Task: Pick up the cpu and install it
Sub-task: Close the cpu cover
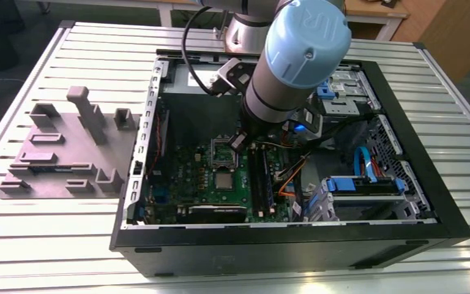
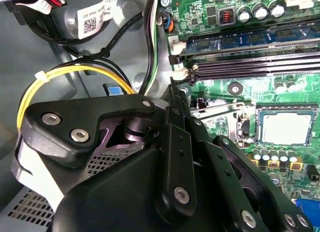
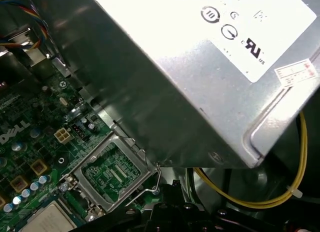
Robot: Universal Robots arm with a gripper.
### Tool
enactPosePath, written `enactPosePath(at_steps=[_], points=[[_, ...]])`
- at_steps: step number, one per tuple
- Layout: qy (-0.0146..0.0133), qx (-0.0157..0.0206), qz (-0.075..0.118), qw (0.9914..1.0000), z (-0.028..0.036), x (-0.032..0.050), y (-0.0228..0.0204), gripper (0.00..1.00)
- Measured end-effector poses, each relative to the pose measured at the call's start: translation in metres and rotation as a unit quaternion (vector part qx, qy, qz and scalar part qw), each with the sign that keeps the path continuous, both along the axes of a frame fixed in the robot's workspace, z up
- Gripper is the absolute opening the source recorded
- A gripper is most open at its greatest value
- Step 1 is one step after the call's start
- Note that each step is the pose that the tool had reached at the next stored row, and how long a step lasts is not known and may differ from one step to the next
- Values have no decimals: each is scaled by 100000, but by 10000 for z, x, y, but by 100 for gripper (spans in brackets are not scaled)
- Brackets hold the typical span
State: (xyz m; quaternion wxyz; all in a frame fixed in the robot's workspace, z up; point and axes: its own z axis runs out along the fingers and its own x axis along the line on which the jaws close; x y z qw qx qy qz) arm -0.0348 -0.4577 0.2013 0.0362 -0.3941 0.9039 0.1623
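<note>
While the small silver-grey square cpu [image 1: 222, 180] lies on the green motherboard [image 1: 188, 184] (just beside the open socket [image 1: 222, 150]), the black hand [image 2: 172, 99] hangs above; it is shut, yet a descent might clip the socket's latch.

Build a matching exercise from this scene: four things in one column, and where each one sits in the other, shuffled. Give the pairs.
Things
1. small silver-grey square cpu
2. grey moulded fixture block with pegs
3. thin yellow cable
4. blue plastic drive caddy

Places
A. on the slatted metal table, outside the black case, at the exterior view's left
B. inside the case, off the motherboard, at the exterior view's right
C. flat on the green motherboard
D. beside the grey metal box, bound by a white tie

Pairs: 1-C, 2-A, 3-D, 4-B
</note>
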Motion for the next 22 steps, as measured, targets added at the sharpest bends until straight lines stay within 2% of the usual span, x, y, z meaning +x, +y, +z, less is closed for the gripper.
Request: enactPosePath(at_steps=[6, 16, 19, 22], points=[[-2, 32, 54, 100000, -30, 0, 36, 10], [5, 34, 60, 100000, -72, -35, 55, 10], [3, -204, 56, 100000, -71, -42, 56, 10], [8, -696, 61, 99998, -50, -45, 56, 10]])
